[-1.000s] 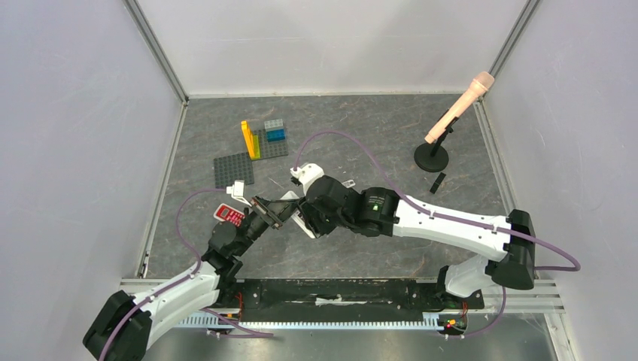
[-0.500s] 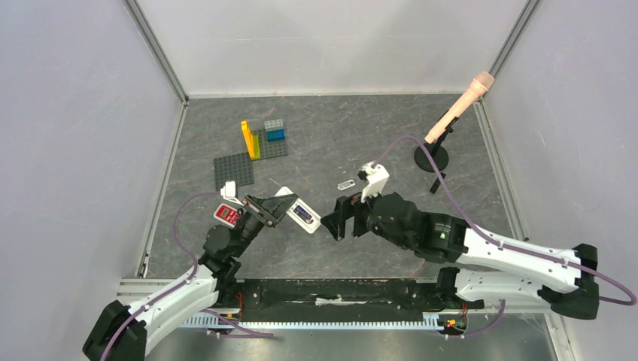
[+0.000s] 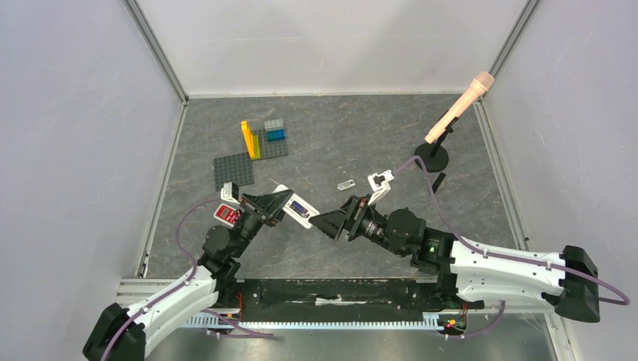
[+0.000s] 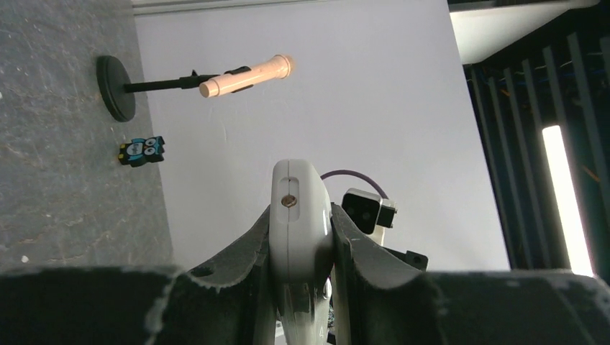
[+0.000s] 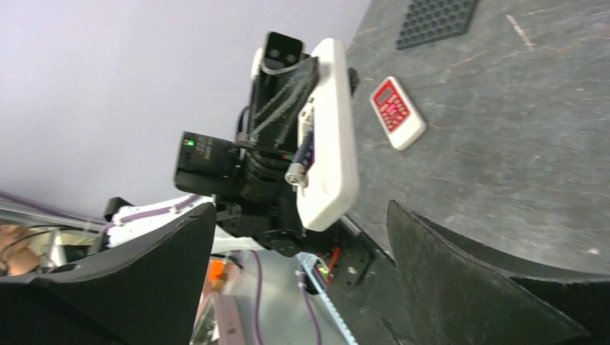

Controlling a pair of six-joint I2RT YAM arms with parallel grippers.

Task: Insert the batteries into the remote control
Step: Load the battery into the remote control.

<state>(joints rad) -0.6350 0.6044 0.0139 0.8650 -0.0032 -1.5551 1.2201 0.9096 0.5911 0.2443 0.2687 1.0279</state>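
Note:
My left gripper (image 3: pixel 272 204) is shut on the white remote control (image 3: pixel 307 219) and holds it tilted above the table. Its fingers (image 4: pixel 253 241) press both flat faces of the remote control (image 4: pixel 300 215). A purple-blue battery (image 5: pixel 301 159) lies in the open compartment of the remote control (image 5: pixel 332 129), with one end sticking out. The same battery (image 3: pixel 299 210) shows from above. My right gripper (image 3: pixel 325 222) stands just right of the remote, wide open with nothing between its fingers (image 5: pixel 446 273). Other batteries are not in view.
A small red keypad device (image 3: pixel 228 214) lies on the table under the left arm. Grey baseplates with coloured bricks (image 3: pixel 252 147) sit at the back left, and a microphone on a stand (image 3: pixel 451 116) at the back right. A small clear piece (image 3: pixel 346 184) and a dark figure (image 3: pixel 437 181) lie between.
My right gripper opened and let go at the remote, swung away to the right, then came back close to it. The battery stayed in the remote. The left gripper kept its hold.

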